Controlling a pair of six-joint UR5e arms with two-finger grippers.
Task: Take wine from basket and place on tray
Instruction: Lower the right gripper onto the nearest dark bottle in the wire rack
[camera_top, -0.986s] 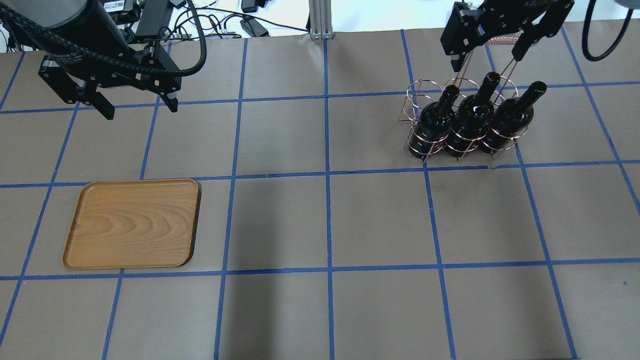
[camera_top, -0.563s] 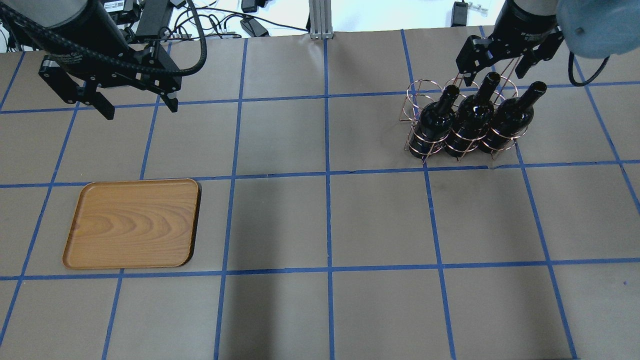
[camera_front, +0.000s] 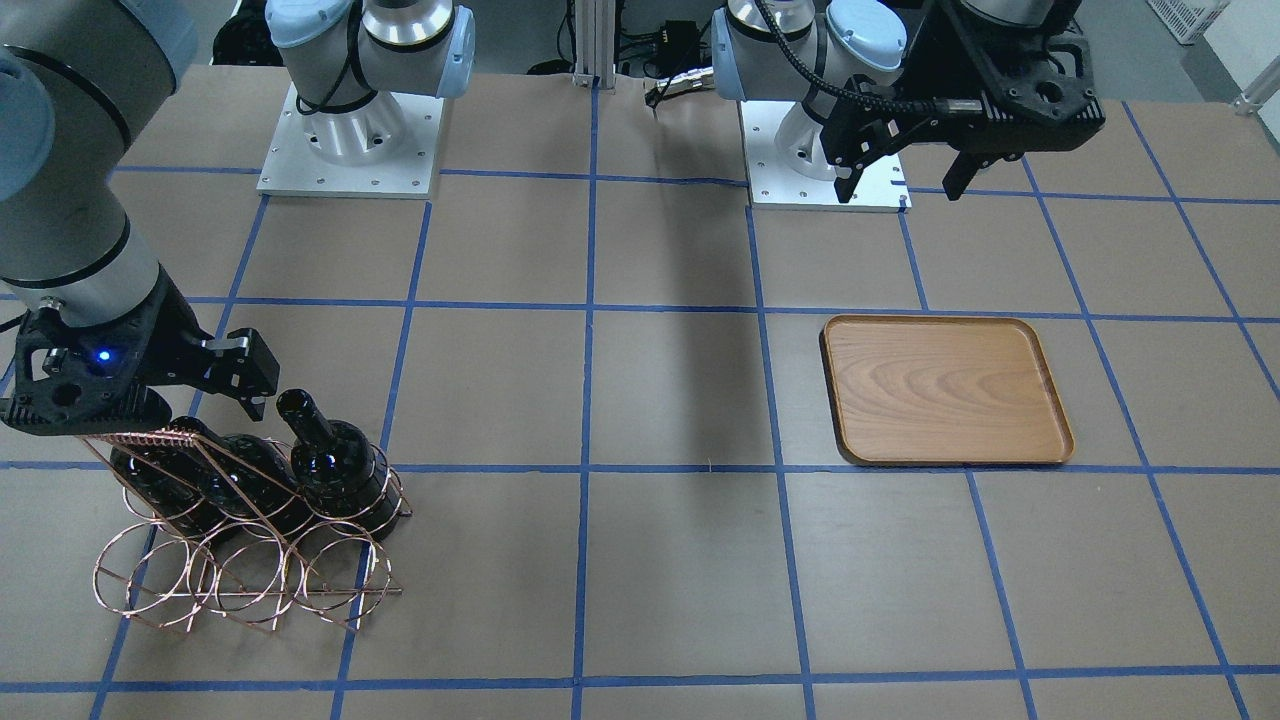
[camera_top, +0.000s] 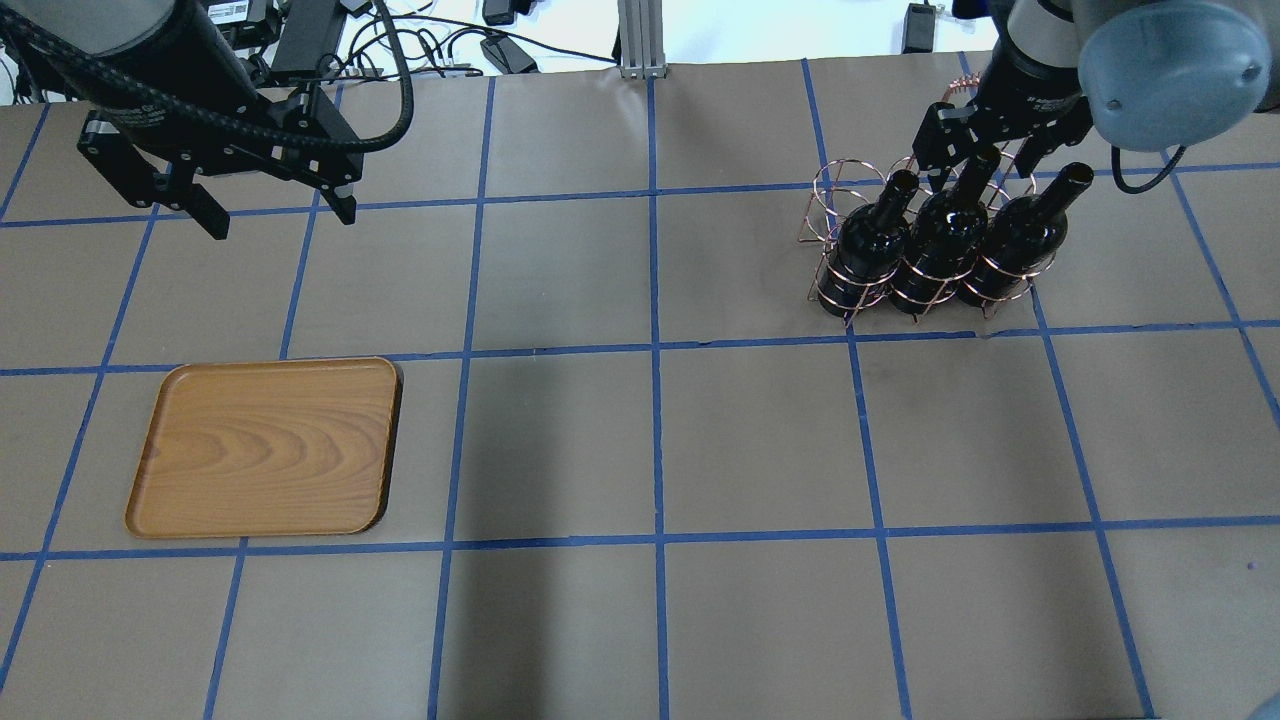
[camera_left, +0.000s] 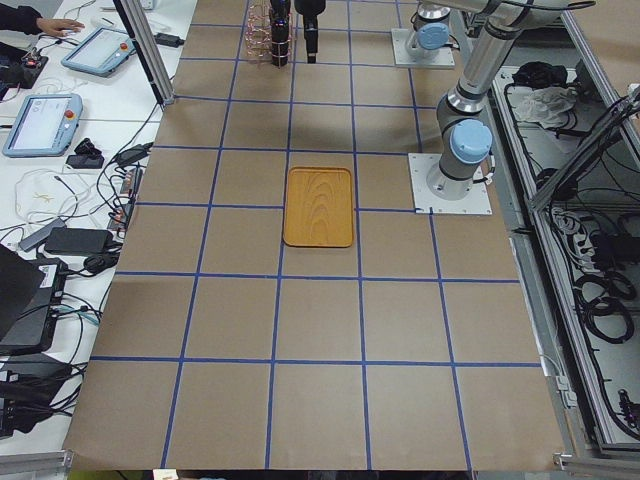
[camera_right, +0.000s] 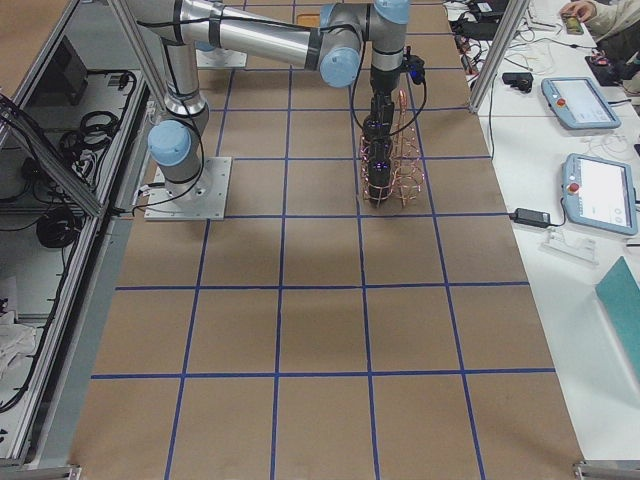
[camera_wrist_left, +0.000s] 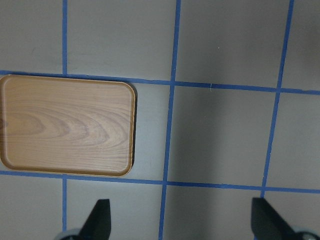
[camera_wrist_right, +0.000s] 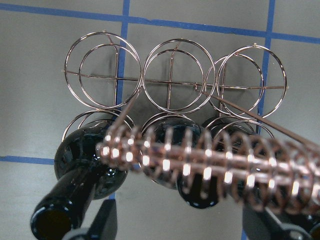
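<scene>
- Tray (camera_top: 265, 447) sits well apart from the basket (camera_top: 838, 185).
- Basket holds the wine (camera_top: 945, 235), middle of three; lifting it could drag the light frame along.
- Right gripper (camera_top: 985, 155), spread about its neck, could snag the coil bar (camera_wrist_right: 200, 165).

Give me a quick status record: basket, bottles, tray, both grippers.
basket: two rows of rings; far row empty
wine bottles: three, all in the basket's robot-side row
tray: empty, on the left arm's side
right gripper: open, low over the basket's top bar, fingers flanking the middle bottle's neck in the overhead view; nothing gripped
left gripper: open, empty, hovering apart from the tray
</scene>
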